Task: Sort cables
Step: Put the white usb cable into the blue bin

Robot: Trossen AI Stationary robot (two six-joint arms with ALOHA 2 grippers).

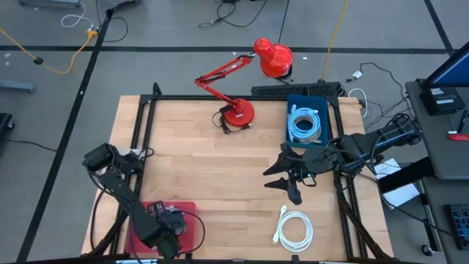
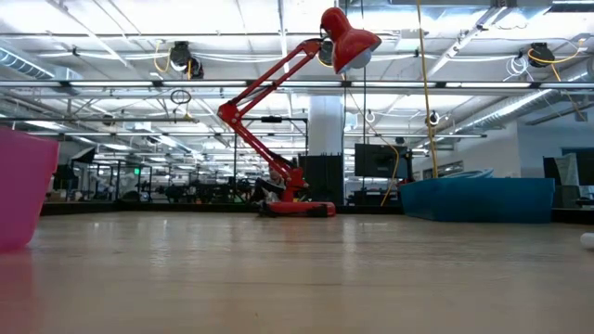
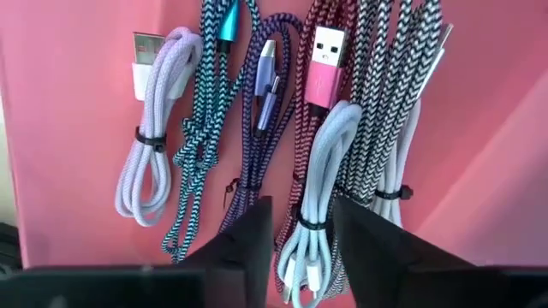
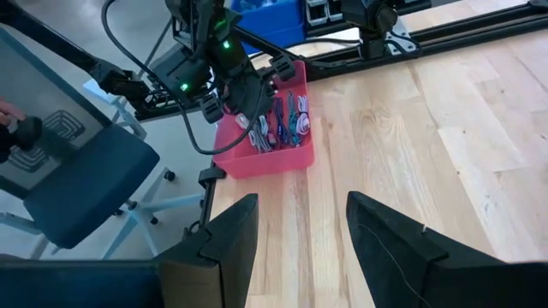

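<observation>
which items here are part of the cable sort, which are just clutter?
Job:
- white coiled cable
- light-blue coiled cable in blue bin
- short bundled cables in pink bin
- left gripper over pink bin
- right gripper mid-table

Not job:
- red desk lamp

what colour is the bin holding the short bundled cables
Pink bin, clearest in the right wrist view; the left gripper hovers over its cables.

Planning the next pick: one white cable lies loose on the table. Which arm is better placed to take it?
Right. The right gripper hangs open high above the white cable, on the same side. The left gripper is across the table, over the pink bin.
</observation>
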